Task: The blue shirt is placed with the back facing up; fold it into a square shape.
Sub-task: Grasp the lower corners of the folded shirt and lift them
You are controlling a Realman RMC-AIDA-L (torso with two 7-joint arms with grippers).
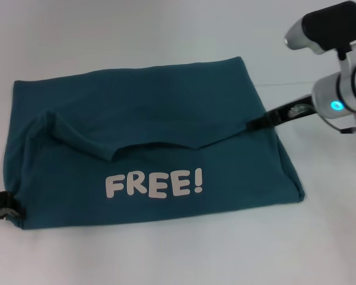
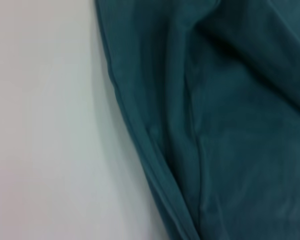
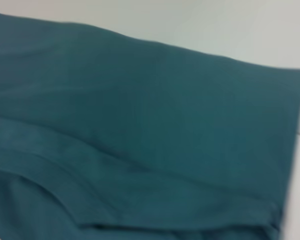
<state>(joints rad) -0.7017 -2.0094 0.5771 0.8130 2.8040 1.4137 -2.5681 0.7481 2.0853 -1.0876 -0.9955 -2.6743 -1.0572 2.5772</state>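
Observation:
The blue shirt point(image 1: 166, 101) lies folded on the white table as a wide teal rectangle. White "FREE!" lettering point(image 1: 154, 185) shows on its near layer. A folded-over layer ends in an edge point(image 1: 184, 144) running across the middle, with a sleeve fold point(image 1: 65, 133) at the left. My left gripper point(image 1: 1, 206) sits at the shirt's near left corner, mostly out of frame. My right gripper point(image 1: 258, 123) reaches in from the right and hovers open above the folded layer's right end. The left wrist view shows the shirt's hemmed edge point(image 2: 140, 140), and the right wrist view shows stacked shirt layers point(image 3: 140, 125).
White table point(image 1: 166, 255) surrounds the shirt on all sides. The right arm's white and black wrist housing point(image 1: 338, 65) hangs above the table's far right. A thin table seam point(image 1: 279, 83) runs behind the shirt's right corner.

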